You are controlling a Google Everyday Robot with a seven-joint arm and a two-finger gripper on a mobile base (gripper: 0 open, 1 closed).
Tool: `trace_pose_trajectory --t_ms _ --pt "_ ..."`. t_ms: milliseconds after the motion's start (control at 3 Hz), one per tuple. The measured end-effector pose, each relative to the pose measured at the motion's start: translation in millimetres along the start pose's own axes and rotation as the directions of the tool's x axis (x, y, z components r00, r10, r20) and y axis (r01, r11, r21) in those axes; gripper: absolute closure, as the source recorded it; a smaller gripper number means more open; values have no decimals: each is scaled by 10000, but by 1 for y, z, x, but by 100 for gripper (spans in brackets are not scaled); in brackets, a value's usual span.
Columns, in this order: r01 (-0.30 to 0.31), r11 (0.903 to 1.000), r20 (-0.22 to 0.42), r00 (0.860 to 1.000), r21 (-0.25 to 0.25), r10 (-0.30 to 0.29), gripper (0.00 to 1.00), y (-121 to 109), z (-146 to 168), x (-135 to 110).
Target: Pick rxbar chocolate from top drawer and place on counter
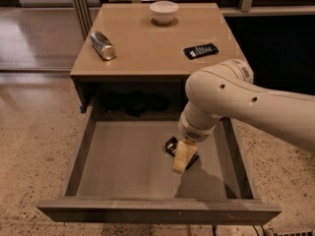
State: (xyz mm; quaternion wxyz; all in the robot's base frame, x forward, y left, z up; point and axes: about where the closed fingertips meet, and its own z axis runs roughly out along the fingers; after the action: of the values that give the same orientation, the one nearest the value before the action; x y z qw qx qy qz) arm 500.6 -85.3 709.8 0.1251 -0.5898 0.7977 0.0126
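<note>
The top drawer [123, 161] is standing pulled wide open in front of me, a shallow tray of grey-brown wood with a plain matte grey floor and a flat front panel. The rxbar chocolate [172, 145] is lying flat on that floor, right of the drawer's middle: a small black rectangle with a glossy wrapper, partly covered. The hand [181, 162] is hanging inside the drawer directly over the bar, a cream, blunt, plastic-looking tip pointing down. The hand is wide open; I cannot tell whether it is touching the wrapper. The arm [246, 102] is reaching in over the drawer's right wall, thick, rounded and smooth off-white, and casting a shadow on the drawer floor.

Above and behind the drawer, the table [147, 43] is showing a smooth tan top with a darker edge. Over the drawer's left side a metal can [103, 45] is lying on its side; over its right side a dark bar with white lettering [201, 50] is lying flat. Furthest back from the drawer a small white bowl [164, 10] is sitting upright.
</note>
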Motion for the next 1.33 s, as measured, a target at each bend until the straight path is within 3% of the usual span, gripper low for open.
trace_pose_trajectory --t_ms 333,667,1000,1333 --pt "-202 9998 41 9998 40 202 0 -5 -1 2" --pt "-903 9956 51 9959 237 902 0 -25 3 1" --pt "-1729 9844 126 9849 328 1726 0 -53 14 0" --pt "-2713 9621 365 9616 -271 2722 0 -65 45 2"
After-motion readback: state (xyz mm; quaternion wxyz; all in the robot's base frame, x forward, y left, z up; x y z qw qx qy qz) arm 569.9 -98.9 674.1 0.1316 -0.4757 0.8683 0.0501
